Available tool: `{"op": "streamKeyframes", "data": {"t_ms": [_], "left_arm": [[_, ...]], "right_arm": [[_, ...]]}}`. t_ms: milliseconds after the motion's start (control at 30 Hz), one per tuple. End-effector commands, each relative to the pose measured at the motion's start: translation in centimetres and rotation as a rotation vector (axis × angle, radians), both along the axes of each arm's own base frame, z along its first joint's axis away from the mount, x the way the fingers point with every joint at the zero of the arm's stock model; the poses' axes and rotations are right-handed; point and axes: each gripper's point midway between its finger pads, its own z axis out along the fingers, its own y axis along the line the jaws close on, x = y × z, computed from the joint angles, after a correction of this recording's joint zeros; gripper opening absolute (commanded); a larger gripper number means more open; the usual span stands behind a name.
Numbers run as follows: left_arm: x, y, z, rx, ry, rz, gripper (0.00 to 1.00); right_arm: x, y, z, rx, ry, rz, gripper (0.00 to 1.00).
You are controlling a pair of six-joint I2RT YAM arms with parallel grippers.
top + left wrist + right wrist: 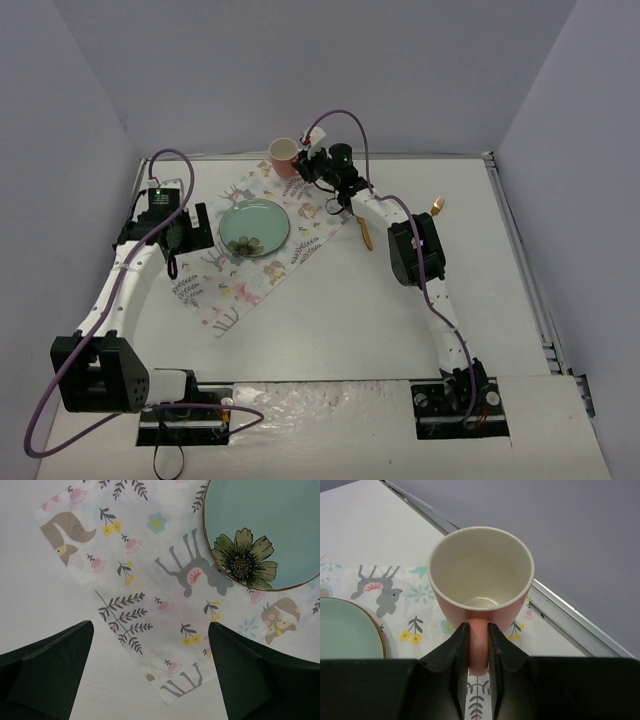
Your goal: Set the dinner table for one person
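1. Top view: the desk (330,320) has the placemat (235,285) lying slantwise on it, with the teal plate (254,227) sitting on the mat. The pink mug (283,155) is at the mat's far corner, and the right tool (303,165) is on it. One gold utensil (366,235) lies on bare desk just beside the mat's right edge. Another gold piece (438,206) sits further right.
2. Left wrist view: the left tool (150,640) is spread wide and holds nothing. It hovers over the mat's edge, with the plate up to the right.
3. Right wrist view: the right tool is pinching the mug's handle. The mug is upright and empty, over the mat's corner. Can't tell if it's set down or lifted.
4. My read: mat and plate look sorted and the mug is nearly placed, not yet released. The cutlery hasn't been laid next to the plate, so I'd say a bit over halfway.
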Motion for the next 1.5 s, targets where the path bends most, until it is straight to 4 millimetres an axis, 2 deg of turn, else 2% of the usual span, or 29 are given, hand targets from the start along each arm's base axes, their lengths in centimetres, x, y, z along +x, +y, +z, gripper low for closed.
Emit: {"op": "streamKeyframes", "data": {"t_ms": [0,700,900,1067,1267,1300,1367,1400,1467], "left_arm": [[1.0,0.0,1.3,0.018,-0.056,-0.012,0.97],[0.9,-0.1,1.3,0.026,-0.055,-0.018,0.97],[0.9,-0.1,1.4,0.026,-0.056,-0.019,0.97],[0.9,-0.1,1.4,0.028,-0.056,-0.020,0.97],[0.8,-0.2,1.5,0.027,-0.059,-0.021,0.97],[0.9,-0.2,1.6,0.026,-0.062,-0.020,0.97],[0.8,-0.1,1.7,0.027,-0.065,-0.020,0.97],[0.8,-0.2,1.7,0.027,-0.067,-0.020,0.97],[0.8,-0.2,1.9,0.026,-0.073,-0.021,0.97]], "right_arm": [[0.7,0.8,11.6,0.165,-0.293,-0.013,0.00],[0.9,0.8,7.4,0.145,-0.228,-0.021,0.00],[0.9,0.0,6.9,0.145,-0.215,-0.042,0.07],[0.8,-0.9,7.1,0.153,-0.212,-0.057,0.20],[0.0,-1.9,8.6,0.162,-0.226,-0.068,0.43],[-0.2,-2.2,9.5,0.168,-0.237,-0.071,0.46],[-0.6,-2.8,9.2,0.167,-0.225,-0.083,0.54],[-0.8,-3.2,9.5,0.168,-0.224,-0.089,0.57],[-1.3,-4.1,11.4,0.180,-0.238,-0.101,0.62]]}}
